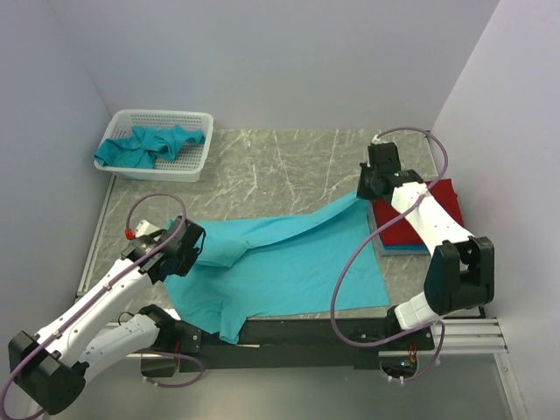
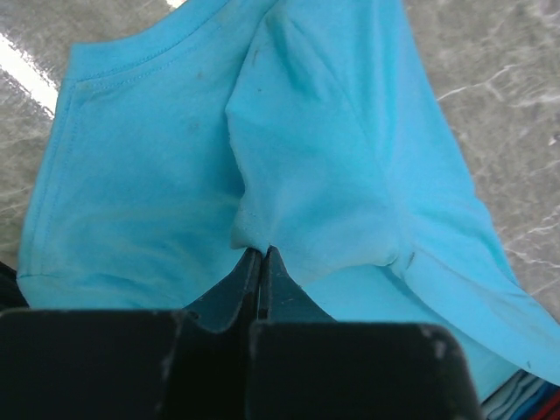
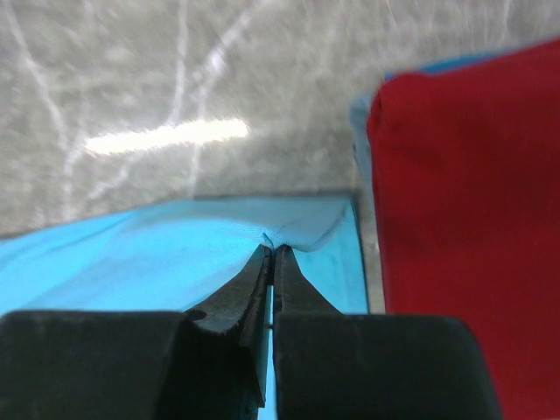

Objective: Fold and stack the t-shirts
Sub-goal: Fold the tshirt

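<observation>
Shirt: the teal shirt (image 1: 289, 267) lies spread on the table (image 1: 289, 166), one ridge of cloth lifted.
Grips: our left gripper (image 2: 261, 255) and right gripper (image 3: 271, 252) are clenched on the ridge's ends.
Fold: we'd carry both ends level and taut.
Watch: clear the folded red shirt (image 1: 418, 210).

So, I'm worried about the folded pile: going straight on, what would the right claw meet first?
Beyond the teal shirt the right claw pinches, probably bare table; the red shirt lies to one side.

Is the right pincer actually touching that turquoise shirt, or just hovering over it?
Touching. The right wrist view shows the right pincer shut, with a puckered edge of the turquoise shirt pinched between its tips.
</observation>
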